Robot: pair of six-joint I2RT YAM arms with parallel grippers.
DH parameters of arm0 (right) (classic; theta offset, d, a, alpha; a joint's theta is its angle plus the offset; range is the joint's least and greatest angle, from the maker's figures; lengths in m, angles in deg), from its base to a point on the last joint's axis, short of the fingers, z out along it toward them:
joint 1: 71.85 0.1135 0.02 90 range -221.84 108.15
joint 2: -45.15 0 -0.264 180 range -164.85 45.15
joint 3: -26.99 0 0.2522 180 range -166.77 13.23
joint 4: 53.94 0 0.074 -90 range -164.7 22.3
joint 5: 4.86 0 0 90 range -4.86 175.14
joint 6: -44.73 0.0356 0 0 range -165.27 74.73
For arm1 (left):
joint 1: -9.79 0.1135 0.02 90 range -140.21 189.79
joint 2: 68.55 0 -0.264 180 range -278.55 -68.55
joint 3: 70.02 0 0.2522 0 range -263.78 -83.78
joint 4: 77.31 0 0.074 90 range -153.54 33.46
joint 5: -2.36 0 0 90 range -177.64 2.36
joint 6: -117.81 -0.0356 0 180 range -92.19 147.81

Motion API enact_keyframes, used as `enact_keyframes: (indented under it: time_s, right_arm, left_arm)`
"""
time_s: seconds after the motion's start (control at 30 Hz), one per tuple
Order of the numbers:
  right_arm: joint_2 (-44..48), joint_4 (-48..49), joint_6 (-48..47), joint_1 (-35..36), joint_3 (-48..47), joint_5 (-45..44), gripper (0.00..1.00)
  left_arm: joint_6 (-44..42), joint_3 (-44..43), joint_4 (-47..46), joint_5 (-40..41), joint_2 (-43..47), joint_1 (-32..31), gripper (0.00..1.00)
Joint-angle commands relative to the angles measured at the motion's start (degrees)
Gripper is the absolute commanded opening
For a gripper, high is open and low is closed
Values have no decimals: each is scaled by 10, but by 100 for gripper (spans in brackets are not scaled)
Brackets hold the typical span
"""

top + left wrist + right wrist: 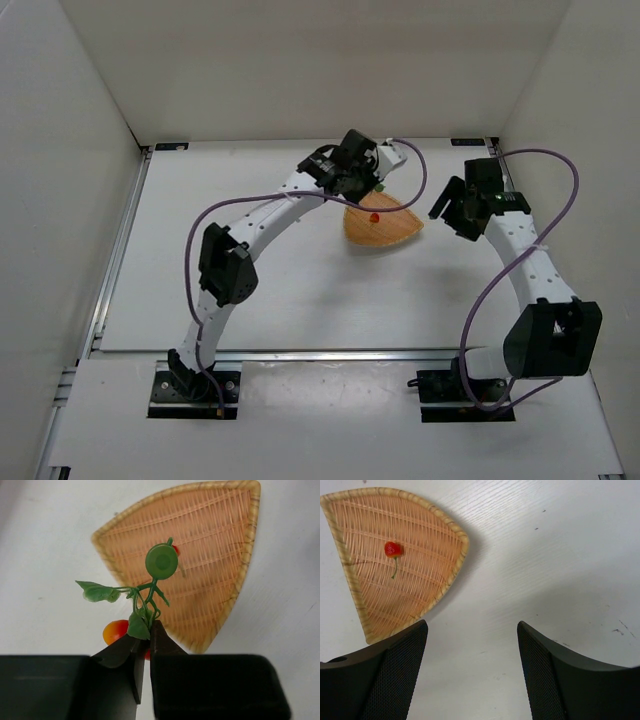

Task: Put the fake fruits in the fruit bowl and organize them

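Observation:
The fruit bowl (395,235) is a woven light-brown rounded-triangle dish at the table's middle back. One red cherry (373,215) on a thin stem lies in it, also seen in the right wrist view (393,548). My left gripper (372,183) hovers at the bowl's far-left edge. In the left wrist view it (145,630) is shut on the green stems of a leafy cluster (150,595) with an orange-red fruit (116,631), held above the table beside the bowl (215,540). My right gripper (450,215) is open and empty (472,625), right of the bowl (420,575).
White walls (80,150) enclose the table on the left, back and right. A metal rail (120,250) runs along the left edge and another along the front. Purple cables (560,190) loop off both arms.

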Motion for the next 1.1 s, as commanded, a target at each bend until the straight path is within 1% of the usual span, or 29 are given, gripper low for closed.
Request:
enact_keyframes:
  time_s: [0.0,0.13,0.17,0.2,0.23,0.27,0.3,0.33,0.37,0.43,0.5,0.57,0.6,0.63,0.67,0.73,0.77,0.8,0.83,0.87,0.9,0.97,1.0,1.07]
  right_arm:
    - [44,5,8,-20,14,-24,77]
    - [67,5,8,-31,38,-29,77]
    - [74,0,8,-31,38,-29,78]
    - [74,0,8,-31,44,-35,78]
    - [81,0,8,-31,44,-35,80]
    - [81,-5,8,-31,50,-35,80]
    - [89,-5,8,-31,50,-41,82]
    - [97,-5,8,-31,57,-41,82]
    - [102,-5,8,-36,57,-47,83]
    - [117,-11,8,-36,63,-53,84]
    - [134,-18,3,-36,68,-53,87]
    - [152,-23,-7,-42,68,-53,91]
    - [157,-30,-23,-42,73,-42,93]
    - [157,-35,-29,-49,73,-42,97]
    - [166,-47,-34,-49,73,-37,99]
    - [182,-59,-45,-61,79,-37,99]
    - [182,-70,-45,-61,86,-32,99]
    - [191,-70,-52,-70,97,-32,99]
    - [196,-77,-52,-75,102,-25,99]
    - [205,-83,-60,-85,102,-24,99]
    - [205,-83,-65,-91,111,-15,99]
    - [211,-96,-78,-103,117,0,99]
    - [211,-96,-86,-103,117,0,99]
    - [211,-103,-92,-108,117,0,99]
  left_arm:
    - [-1,-24,-18,-30,-38,-16,21]
    - [-1,-30,-33,-27,-61,-23,30]
    - [-1,-30,-33,-27,-61,-29,38]
    - [-1,-30,-33,-27,-61,-29,41]
    - [-1,-30,-33,-22,-61,-29,59]
    - [-1,-30,-33,-22,-53,-29,84]
    - [-1,-30,-33,-22,-48,-29,92]
    - [-1,-25,-33,-9,-36,-29,98]
    - [-1,-25,-33,-1,-28,-29,100]
    - [-1,-19,-33,23,-1,-29,100]
    - [-1,0,-33,69,23,-29,100]
    - [12,31,-33,111,71,-5,100]
    - [20,46,-33,118,89,8,100]
    - [28,63,-33,119,108,24,100]
    - [41,102,-33,119,150,63,100]
    - [47,147,-33,119,192,106,100]
    - [47,171,-27,119,230,129,100]
    - [52,217,-27,119,249,174,100]
    - [52,241,-21,124,267,197,100]
    - [60,263,-12,119,300,246,100]
    - [66,303,-5,111,317,270,100]
    - [71,337,13,69,365,321,100]
    - [78,376,19,55,382,372,100]
    - [78,420,27,25,416,423,100]
